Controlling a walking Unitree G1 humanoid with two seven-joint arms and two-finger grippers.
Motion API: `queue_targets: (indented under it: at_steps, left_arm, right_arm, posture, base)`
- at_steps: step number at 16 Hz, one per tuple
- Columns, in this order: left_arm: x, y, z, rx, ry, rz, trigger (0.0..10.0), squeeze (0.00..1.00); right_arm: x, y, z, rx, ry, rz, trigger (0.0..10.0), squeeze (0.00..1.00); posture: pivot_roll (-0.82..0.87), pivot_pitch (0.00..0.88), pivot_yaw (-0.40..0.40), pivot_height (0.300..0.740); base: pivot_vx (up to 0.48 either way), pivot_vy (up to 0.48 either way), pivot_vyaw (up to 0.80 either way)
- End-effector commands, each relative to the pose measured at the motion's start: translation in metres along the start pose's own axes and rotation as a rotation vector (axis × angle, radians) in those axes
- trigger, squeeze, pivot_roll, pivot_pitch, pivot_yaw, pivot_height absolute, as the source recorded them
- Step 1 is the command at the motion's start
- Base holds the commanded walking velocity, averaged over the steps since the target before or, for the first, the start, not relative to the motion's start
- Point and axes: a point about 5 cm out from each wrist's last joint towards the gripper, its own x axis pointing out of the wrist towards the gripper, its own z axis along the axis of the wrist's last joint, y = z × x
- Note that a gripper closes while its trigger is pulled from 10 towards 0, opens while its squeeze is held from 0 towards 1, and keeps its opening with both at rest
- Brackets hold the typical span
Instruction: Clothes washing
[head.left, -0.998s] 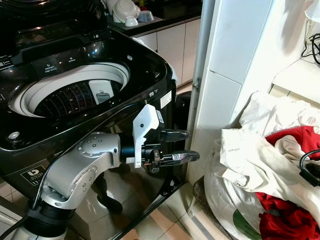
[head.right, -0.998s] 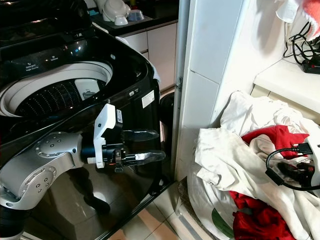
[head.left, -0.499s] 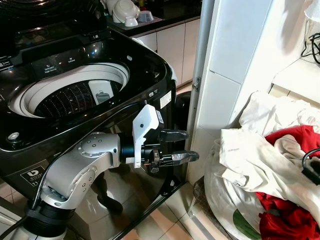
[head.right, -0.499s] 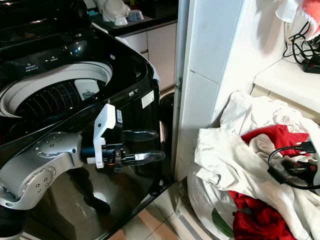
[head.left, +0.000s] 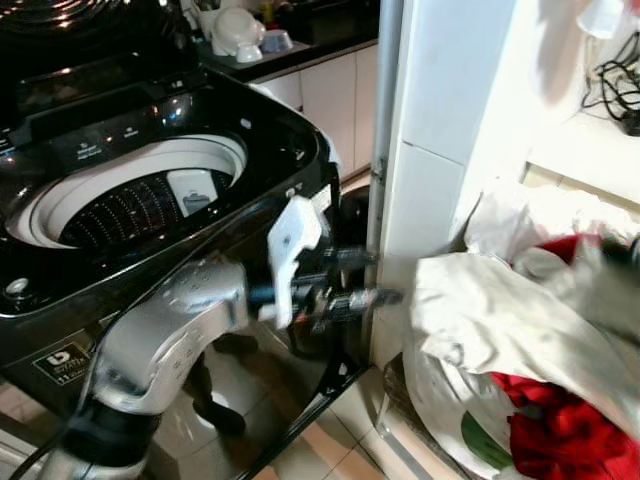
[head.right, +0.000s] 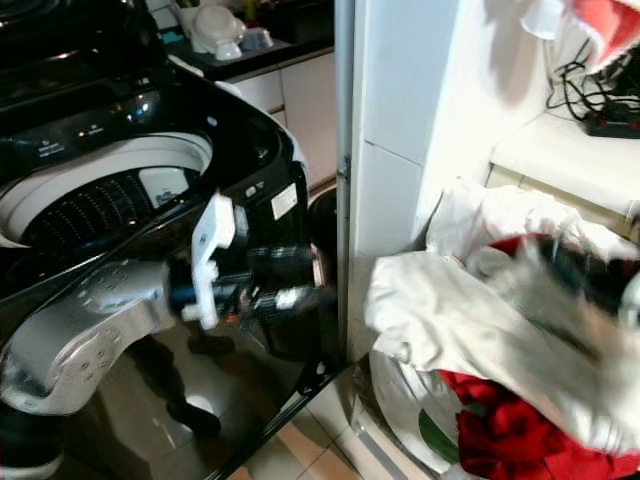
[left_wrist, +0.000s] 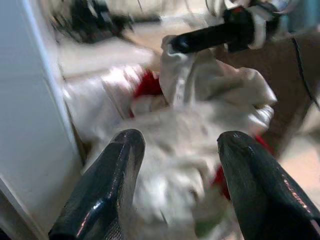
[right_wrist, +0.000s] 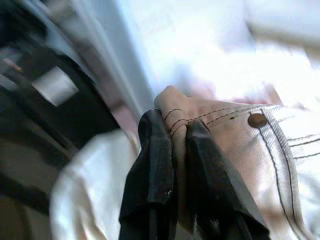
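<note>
Bright, even indoor light; glare on the glossy washer lid (head.left: 150, 95); motion blur smears all views.

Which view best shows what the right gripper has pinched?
The right wrist view: the right gripper is shut on a beige stitched garment with a rivet, seen sharp and close. The left wrist view shows that gripper from afar, lifting pale cloth above the laundry pile. Both eye views blur it.

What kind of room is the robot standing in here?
Probably a home laundry corner beside a kitchen: an open top-loading washing machine, a heap of white and red clothes, and dishes on a counter behind.
</note>
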Motion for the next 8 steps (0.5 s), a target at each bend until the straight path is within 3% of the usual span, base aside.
queue_targets:
  at_steps: [1, 3, 4, 8]
  left_arm:
    - [-0.001, 0.010, 0.013, 0.030, -0.064, 0.067, 10.0, 0.00]
    - [0.009, 0.015, 0.037, 0.023, -0.240, 0.120, 10.0, 0.00]
    - [0.016, 0.018, 0.049, -0.007, -0.330, 0.139, 10.0, 1.00]
    - [0.042, 0.024, 0.059, -0.055, -0.388, 0.202, 10.0, 1.00]
  right_arm:
    - [-0.002, 0.016, 0.023, -0.006, -0.111, 0.099, 0.0, 0.00]
    - [0.005, 0.038, 0.054, 0.043, -0.260, 0.237, 0.0, 0.00]
    - [0.015, 0.053, 0.065, 0.101, -0.319, 0.326, 0.0, 0.00]
    - [0.042, 0.085, 0.073, 0.200, -0.356, 0.490, 0.0, 0.00]
  posture:
    - [-0.08, 0.000, 0.055, 0.740]
    - [-0.09, 0.000, 0.050, 0.740]
    - [-0.09, 0.000, 0.048, 0.740]
    - [-0.08, 0.000, 0.030, 0.740]
  base:
    - [0.000, 0.000, 0.00]
    - [0.000, 0.000, 0.00]
    - [0.000, 0.000, 0.00]
    - [0.000, 0.000, 0.00]
